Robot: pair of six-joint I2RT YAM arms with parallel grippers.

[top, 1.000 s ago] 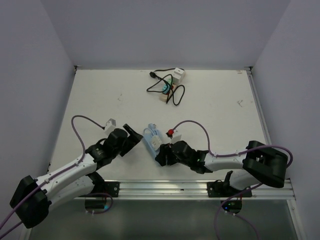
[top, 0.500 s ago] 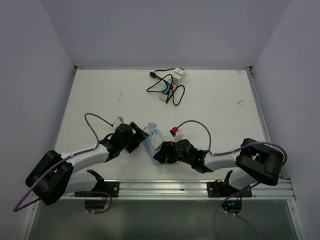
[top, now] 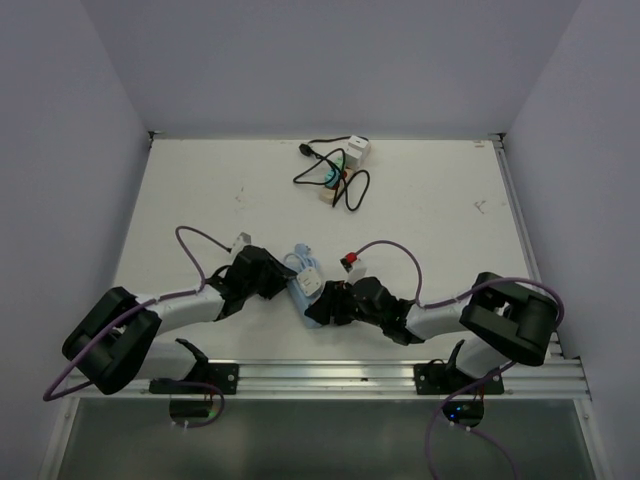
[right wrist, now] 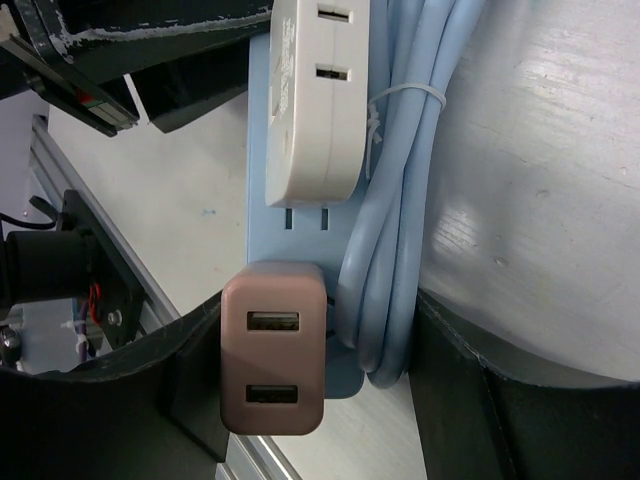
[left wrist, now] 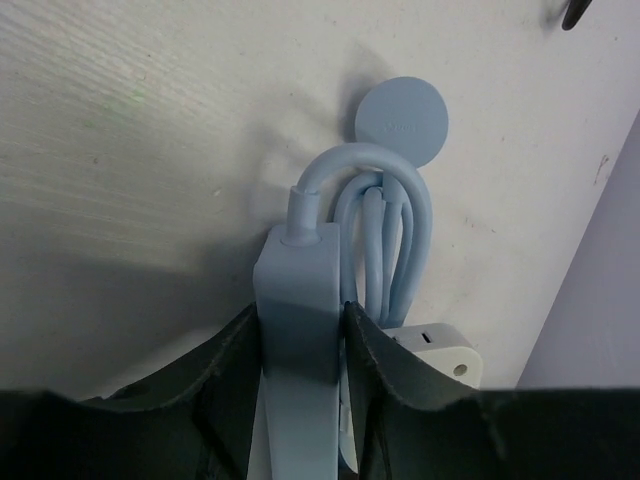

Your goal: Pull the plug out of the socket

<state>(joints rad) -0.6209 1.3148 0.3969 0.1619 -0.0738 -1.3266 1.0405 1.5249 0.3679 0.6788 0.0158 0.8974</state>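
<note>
A beige strip (top: 329, 187) lies at the table's far middle with its thin black cord (top: 356, 192) looped beside it and the black plug (top: 308, 152) at the cord's end. Neither gripper is near it. Both work on the socket, a light blue power strip (top: 303, 281) in front of the arms. My left gripper (left wrist: 300, 340) is shut on one end of that strip (left wrist: 298, 290), next to its coiled blue cord (left wrist: 385, 240). My right gripper (right wrist: 315, 370) clasps the other end of the strip (right wrist: 285, 215) and its cord bundle (right wrist: 400, 200), beside a brownish USB charger (right wrist: 273, 350).
A white adapter (right wrist: 318, 110) is plugged into the blue strip above the charger. A white cube (top: 357, 150) sits by the beige strip at the back. The blue cord's round flat plug (left wrist: 403, 120) lies on the table. A metal rail (top: 400, 375) runs along the near edge.
My left arm has swung right to the blue strip and its jaws have closed on the strip's end. My right gripper has stayed on the other end, shifting slightly left.
</note>
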